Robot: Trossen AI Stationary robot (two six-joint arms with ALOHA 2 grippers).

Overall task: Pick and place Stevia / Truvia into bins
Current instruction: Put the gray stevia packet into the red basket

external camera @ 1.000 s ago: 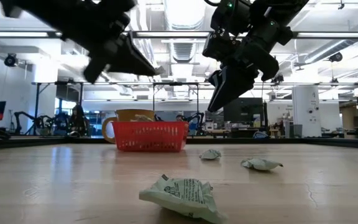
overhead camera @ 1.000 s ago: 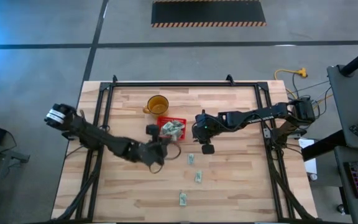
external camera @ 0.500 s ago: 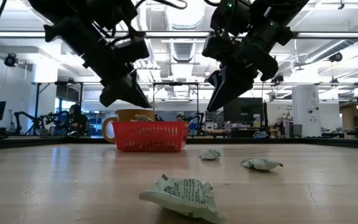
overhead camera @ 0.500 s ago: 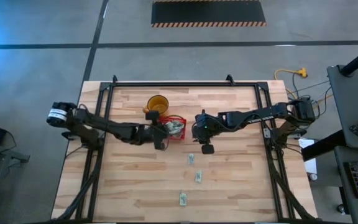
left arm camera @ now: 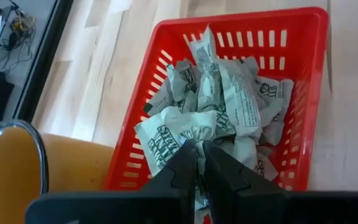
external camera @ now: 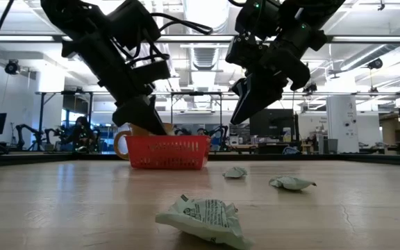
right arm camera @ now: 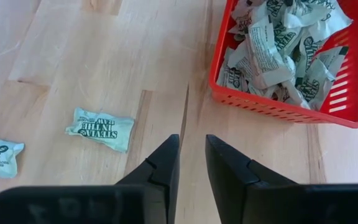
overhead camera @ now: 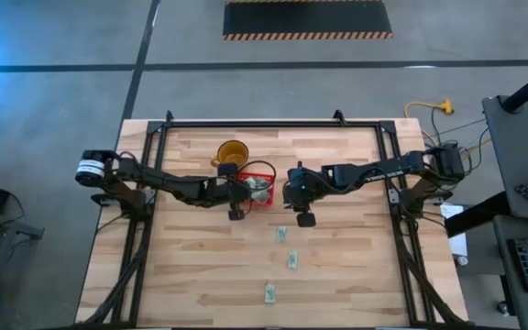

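overhead, table-level, two wrist views, shared red basket [overhead camera: 256, 184]

The amber cup [left arm camera: 17, 168] is cut off at the frame's edge — its handle unseen.

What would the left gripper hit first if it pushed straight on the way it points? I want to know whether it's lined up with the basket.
Likely the heap of sachets in the red basket: the left gripper points down into it, fingers nearly together on a sachet.
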